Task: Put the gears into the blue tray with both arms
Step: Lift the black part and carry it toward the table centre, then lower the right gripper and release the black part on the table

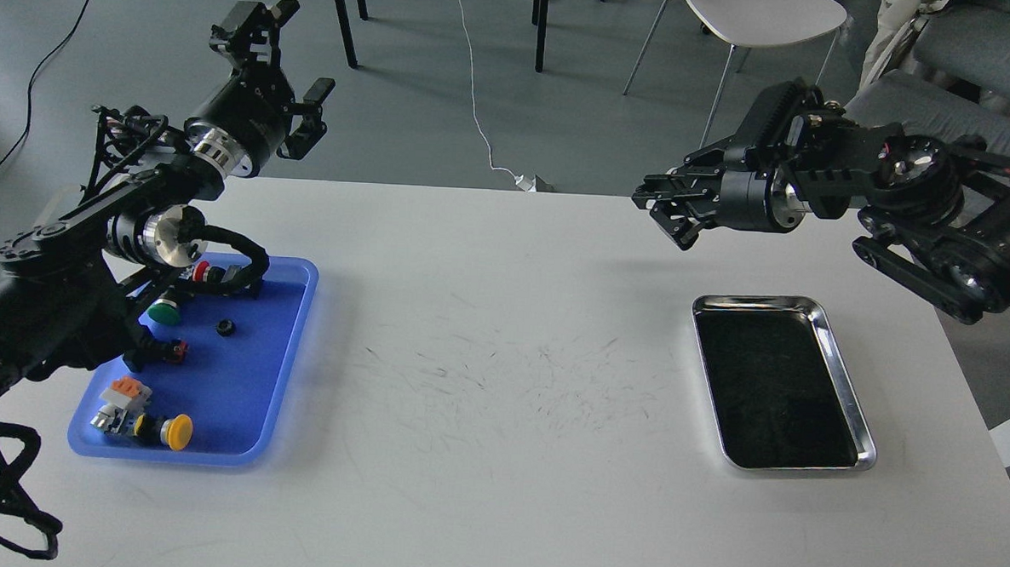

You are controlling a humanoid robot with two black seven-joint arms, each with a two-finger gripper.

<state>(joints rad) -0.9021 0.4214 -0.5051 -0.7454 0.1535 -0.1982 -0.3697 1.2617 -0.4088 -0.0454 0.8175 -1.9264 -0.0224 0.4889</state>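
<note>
The blue tray (248, 409) lies at the table's left. One small black gear (225, 327) rests in its upper middle, among coloured push-buttons. My left gripper (287, 52) hangs high beyond the tray's far end, above the floor past the table edge, open with nothing between its fingers. My right gripper (663, 212) hovers over the table's far edge, left of and well above the steel tray (842, 375), pointing left. Its dark fingers look close together, and I cannot make out anything between them.
Push-buttons with green (165, 311), red (201, 270) and yellow (177, 431) caps and an orange-topped switch (121, 391) share the blue tray. The steel tray's dark inside shows nothing. Chairs (759, 18) and cables lie on the floor behind the white table (497, 454).
</note>
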